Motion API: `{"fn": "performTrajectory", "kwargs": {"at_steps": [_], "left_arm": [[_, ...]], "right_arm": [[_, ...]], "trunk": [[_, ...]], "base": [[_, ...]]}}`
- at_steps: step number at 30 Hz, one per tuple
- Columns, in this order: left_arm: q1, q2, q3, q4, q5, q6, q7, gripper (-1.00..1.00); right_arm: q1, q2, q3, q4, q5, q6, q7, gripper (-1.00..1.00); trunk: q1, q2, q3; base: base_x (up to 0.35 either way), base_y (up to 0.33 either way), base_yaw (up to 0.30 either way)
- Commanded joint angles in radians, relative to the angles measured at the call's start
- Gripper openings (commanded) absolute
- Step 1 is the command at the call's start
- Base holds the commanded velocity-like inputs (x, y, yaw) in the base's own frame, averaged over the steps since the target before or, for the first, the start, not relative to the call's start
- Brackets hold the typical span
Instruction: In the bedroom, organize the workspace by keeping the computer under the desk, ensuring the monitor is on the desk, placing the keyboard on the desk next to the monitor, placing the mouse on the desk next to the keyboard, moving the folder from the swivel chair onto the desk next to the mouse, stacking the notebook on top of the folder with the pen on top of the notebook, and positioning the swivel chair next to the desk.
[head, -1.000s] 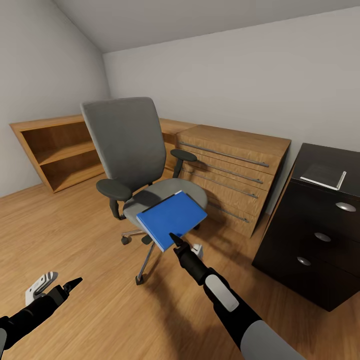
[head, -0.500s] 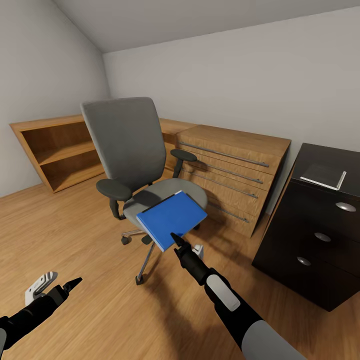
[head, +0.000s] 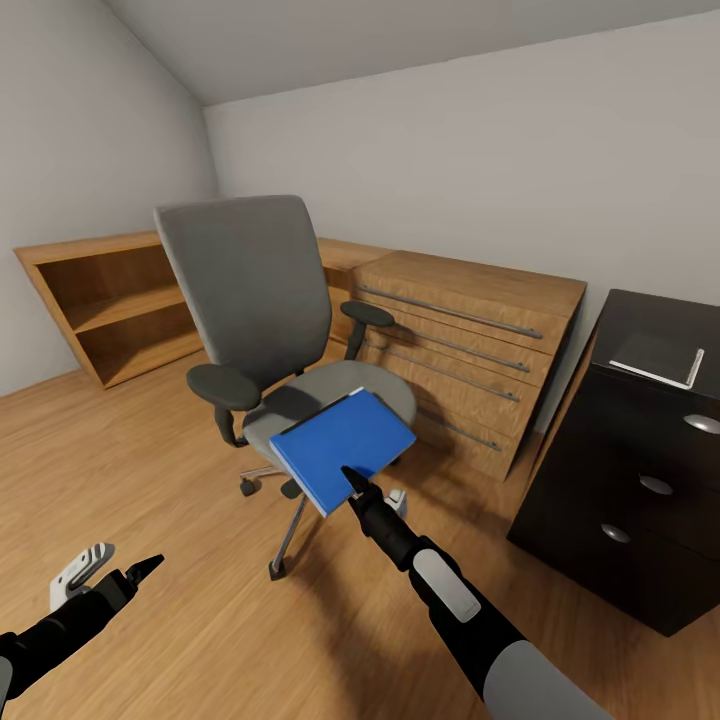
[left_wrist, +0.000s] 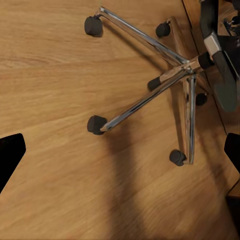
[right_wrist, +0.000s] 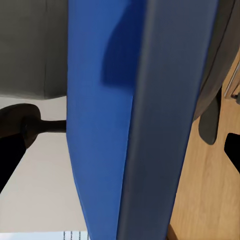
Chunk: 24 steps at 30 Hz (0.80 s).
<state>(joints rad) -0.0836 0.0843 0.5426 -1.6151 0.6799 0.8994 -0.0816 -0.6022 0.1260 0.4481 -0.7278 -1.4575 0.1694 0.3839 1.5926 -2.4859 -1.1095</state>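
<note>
The grey swivel chair (head: 250, 290) stands on the wood floor, away from the black desk (head: 660, 312) at the right. The blue folder (head: 343, 445) lies tilted on the seat and overhangs its front. My right gripper (head: 372, 487) is open at the folder's near edge. In the right wrist view the folder (right_wrist: 100, 100) fills the gap between the fingers of that gripper (right_wrist: 120, 150). My left gripper (head: 118, 570) hangs open low over the floor; its wrist view looks between the open gripper's (left_wrist: 120, 155) fingers at the chair's chrome base (left_wrist: 185, 70). The grey notebook (head: 655, 358) lies on the desk.
A light-wood chest of drawers (head: 460, 320) stands against the wall behind the chair. An open wooden shelf unit (head: 110, 300) is at the left. The desk's dark drawer unit (head: 620, 480) has round silver knobs. Open wood floor (head: 200, 620) lies in front of me.
The whole head view has shifted a little, so the camera has moved. The right gripper stays at the folder's near edge; the left arm has not moved.
</note>
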Motion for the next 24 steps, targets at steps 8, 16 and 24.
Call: {"fn": "performTrajectory", "kwargs": {"at_steps": [8, 16, 24], "left_arm": [[-0.001, 0.0, 0.002, 0.0, -0.006, 0.006, -0.009, 1.0], [-0.001, 0.0, 0.003, 0.0, -0.006, 0.006, -0.009, 1.0], [-0.001, 0.0, 0.003, 0.0, -0.006, 0.006, -0.009, 1.0]], "right_arm": [[-0.001, 0.001, 0.003, 0.003, -0.01, 0.004, 0.001, 1.0], [-0.001, 0.002, 0.006, 0.002, -0.01, 0.004, 0.001, 1.0], [-0.001, 0.004, 0.008, 0.002, -0.009, 0.004, 0.001, 1.0]], "trunk": [[0.0, 0.0, -0.001], [0.0, 0.0, -0.001], [0.0, 0.0, -0.001]], "base": [[0.003, 0.0, 0.0], [0.0, 0.0, 0.0], [0.0, 0.0, 0.0]]}}
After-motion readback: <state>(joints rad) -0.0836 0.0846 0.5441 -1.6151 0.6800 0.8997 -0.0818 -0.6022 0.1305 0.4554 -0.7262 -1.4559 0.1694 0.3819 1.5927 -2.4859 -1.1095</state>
